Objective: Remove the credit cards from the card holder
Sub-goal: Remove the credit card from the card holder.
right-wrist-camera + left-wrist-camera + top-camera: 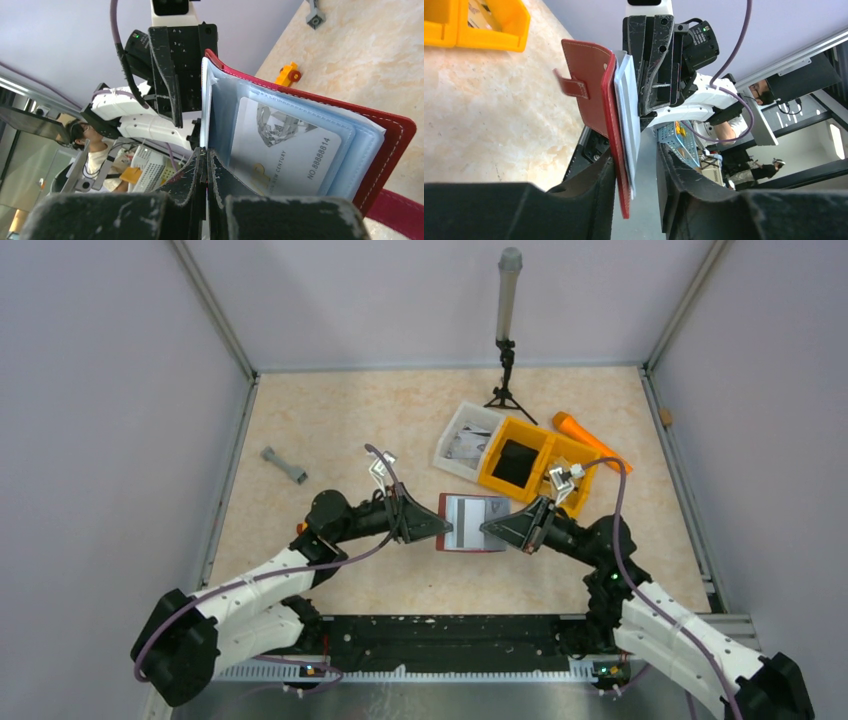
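Enclosure with pale lilac walls; beige marbled bench (330, 420) as the work surface. Near the left edge lies a grey dumbbell-shaped piece (284, 465), well apart from everything else. The left gripper (446, 527) reaches in toward the bench's middle. In its wrist view the fingers (594, 195) stand spread with the card holder's edge between them. The red cover lies against one finger, and a clear gap shows on the pale-leaf side. The card holder (476, 522) is over the middle of the bench, between the two grippers. It is folded open, its pale inner face toward the top camera and its snap tab (571, 86) sticking out from the red cover. The right gripper (487, 528) meets it from the other side, its jaws pressed together on a thin pale leaf at the holder's inner edge. I cannot tell whether that leaf is a sleeve or a card. One of the credit cards (285, 160) sits inside the pale blue sleeves, with printed numbers visible. Toward the far right of the bench, a white tray (452, 435) touches a yellow-orange bin (533, 430), and an orange bar (588, 439) lies just beside the bin. A small black tripod (505, 380) stands at the far edge.
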`<state>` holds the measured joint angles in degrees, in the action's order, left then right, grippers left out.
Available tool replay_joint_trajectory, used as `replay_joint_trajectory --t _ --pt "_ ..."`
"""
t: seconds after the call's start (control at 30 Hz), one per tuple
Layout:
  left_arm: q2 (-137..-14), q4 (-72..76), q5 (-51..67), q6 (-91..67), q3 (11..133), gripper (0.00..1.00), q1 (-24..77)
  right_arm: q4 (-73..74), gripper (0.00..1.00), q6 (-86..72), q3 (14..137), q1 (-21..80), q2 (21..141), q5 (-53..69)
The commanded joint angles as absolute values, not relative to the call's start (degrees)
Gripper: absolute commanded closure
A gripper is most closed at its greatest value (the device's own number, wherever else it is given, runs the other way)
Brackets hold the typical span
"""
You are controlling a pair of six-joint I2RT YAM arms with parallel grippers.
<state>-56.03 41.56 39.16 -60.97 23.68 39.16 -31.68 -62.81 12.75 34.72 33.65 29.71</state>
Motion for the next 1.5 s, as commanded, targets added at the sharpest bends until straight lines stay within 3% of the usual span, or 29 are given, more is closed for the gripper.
replay_joint_trajectory --t 0.0,0.17,0.3,0.43,0.83,0.9,1.17,1.47 --pt "-57.8 44.17 39.34 -59.73 25.87 0.59 40.11 -38.4 1.0 -63.95 13.76 34.19 36.37 32.35" --pt "-59.56 46.55 39.84 -60.5 26.1 0.61 40.35 -40.42 1.0 -64.7 13.62 34.19 37.1 32.76" --pt "-60.49 48.67 40.08 -61.4 25.73 0.99 40.4 -41.94 0.98 -65.32 13.18 34.19 37.17 33.21" --pt "-61.89 53.71 40.8 -63.77 24.7 1.0 40.34 -45.75 0.82 -67.27 12.26 34.19 37.56 33.52" --pt "-64.02 58.05 42.74 -66.4 24.85 1.0 40.8 -49.44 0.67 -69.21 12.37 34.19 38.91 33.93" --pt "-64.16 57.44 42.8 -66.13 25.04 1.0 40.9 -49.47 0.67 -69.23 12.35 34.19 39.02 34.0" --pt "-63.99 55.28 41.44 -64.99 24.54 0.98 40.62 -48.51 0.84 -69.92 11.74 34.11 37.67 33.51" --pt "-63.02 54.98 41.56 -65.39 23.91 0.9 40.05 -47.87 0.9 -70.58 10.83 33.84 35.81 33.31"
